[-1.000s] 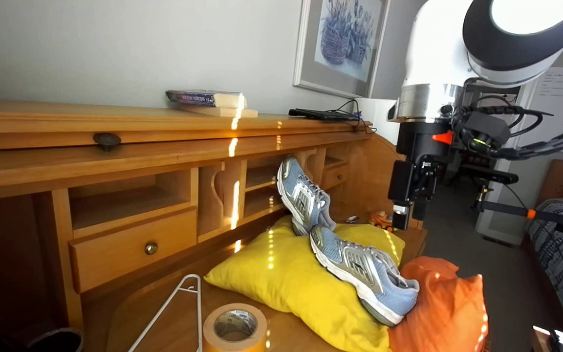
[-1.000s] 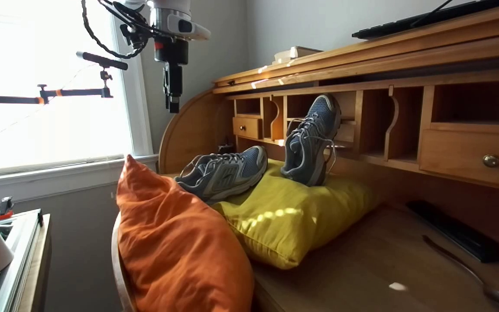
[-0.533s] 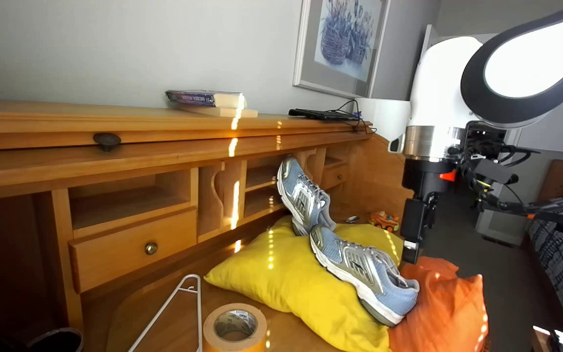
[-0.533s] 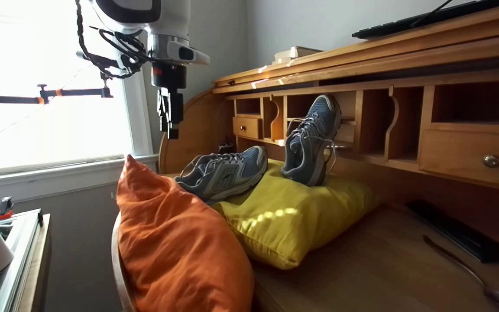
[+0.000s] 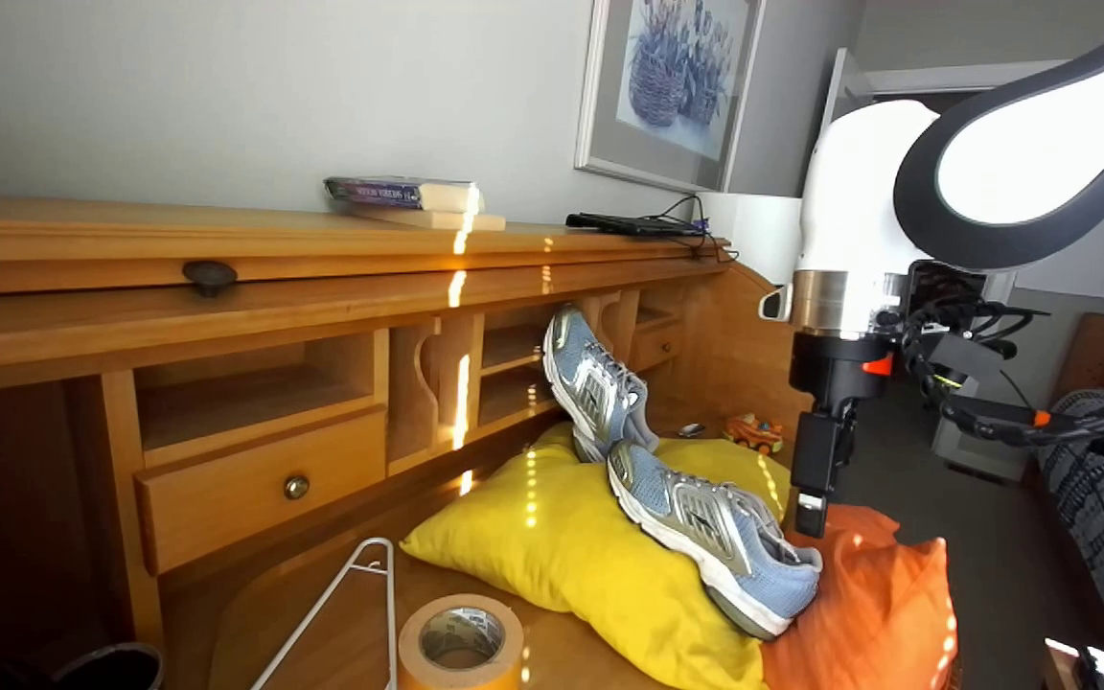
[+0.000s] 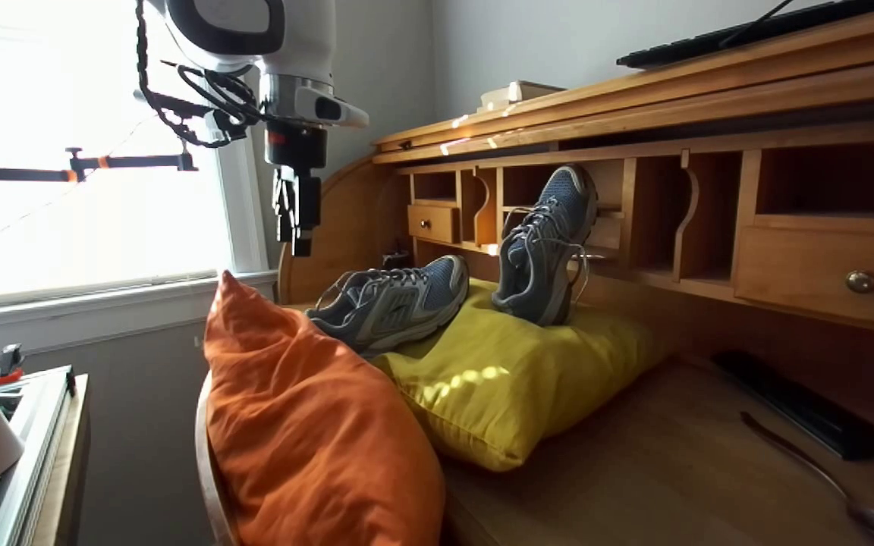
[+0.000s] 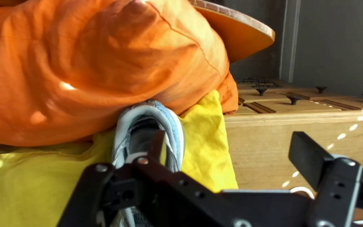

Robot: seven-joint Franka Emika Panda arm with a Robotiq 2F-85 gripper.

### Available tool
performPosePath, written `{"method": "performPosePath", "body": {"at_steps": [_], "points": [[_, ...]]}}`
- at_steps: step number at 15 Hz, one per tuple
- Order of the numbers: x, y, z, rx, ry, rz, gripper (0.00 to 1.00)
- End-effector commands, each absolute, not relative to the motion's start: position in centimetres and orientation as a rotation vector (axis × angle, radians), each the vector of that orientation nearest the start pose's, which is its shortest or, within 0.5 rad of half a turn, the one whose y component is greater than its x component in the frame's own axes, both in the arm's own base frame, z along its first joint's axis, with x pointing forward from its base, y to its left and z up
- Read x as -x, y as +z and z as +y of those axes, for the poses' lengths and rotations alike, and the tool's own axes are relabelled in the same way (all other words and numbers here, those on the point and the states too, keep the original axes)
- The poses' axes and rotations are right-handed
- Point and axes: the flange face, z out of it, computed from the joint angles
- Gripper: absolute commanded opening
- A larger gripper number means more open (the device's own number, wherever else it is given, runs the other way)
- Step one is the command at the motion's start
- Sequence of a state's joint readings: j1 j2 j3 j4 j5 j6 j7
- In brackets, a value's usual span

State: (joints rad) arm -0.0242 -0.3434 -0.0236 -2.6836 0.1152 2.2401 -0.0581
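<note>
Black gripper (image 7: 232, 151), jaws wide apart, above mesh shoe (image 5: 705, 524), plump yellow cushion (image 5: 552, 546), wrinkled orange cushion (image 6: 323, 432)

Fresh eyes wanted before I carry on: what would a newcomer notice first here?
Probably the blue-and-silver running shoe tilted toe-up on the yellow pillow, in front of the desk cubbyholes. Its mate lies nearby on that pillow, heel against the bright orange pillow. The black gripper hangs open above, near that heel, holding nothing.
</note>
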Motion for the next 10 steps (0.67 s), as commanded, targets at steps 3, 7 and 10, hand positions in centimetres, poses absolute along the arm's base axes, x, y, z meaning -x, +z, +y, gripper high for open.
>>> {"method": "performPosePath", "body": {"at_steps": [3, 7, 10], "points": [[-38.0, 29.7, -3.0, 3.067, 0.173, 0.111, 1.0], [-38.4, 27.6, -2.7, 3.094, 0.123, 0.085, 1.0], [-38.5, 26.1, -2.5, 3.106, 0.07, 0.06, 1.0]]}}
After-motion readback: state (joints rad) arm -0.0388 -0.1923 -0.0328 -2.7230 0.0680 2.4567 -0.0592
